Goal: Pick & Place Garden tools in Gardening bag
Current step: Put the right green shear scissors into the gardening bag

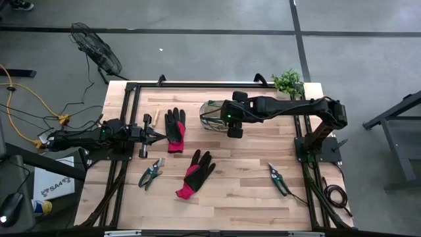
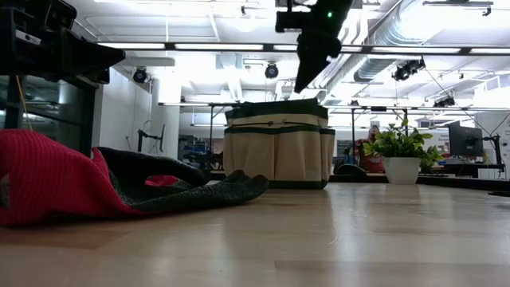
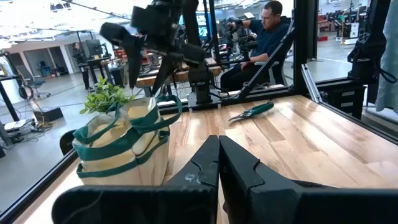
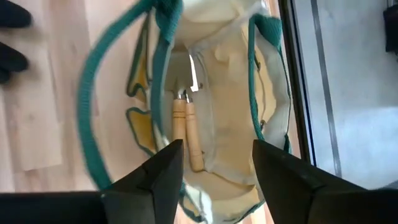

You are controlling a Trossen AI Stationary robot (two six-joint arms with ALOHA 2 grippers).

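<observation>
Right gripper [image 4: 211, 165] hangs directly over the bag [image 1: 214, 115], fingers [image 4: 155, 180] spread apart and holding nothing. Down inside the bag [image 4: 217, 124] lie two wooden-handled trowels [image 4: 186, 134], side by side, blades deeper in. The bag stands at the far middle of the table [image 1: 250, 191], well to the left of the plant [image 1: 288, 82] in the far right corner. From table height the bag [image 2: 276, 143] sits upright, with the right gripper [image 2: 311, 68] above its rim.

Left gripper [image 3: 219, 177] sits at the table's left edge, fingers pressed together, nothing between them. From above, the left gripper [image 1: 154, 137] points toward the middle of the table.

Still out on the wood: a glove [image 1: 175, 130] just beside the left gripper's tip, a second glove [image 1: 195, 173] nearer the front, green-handled pruners [image 1: 150, 174] front left, and another pair of pruners [image 1: 277, 178] on the right, well apart from the rest. A pale wooden handle [image 1: 156, 117] pokes out near the left arm; what tool it belongs to is not clear.

A seated person [image 3: 264, 31] shows beyond the table.
</observation>
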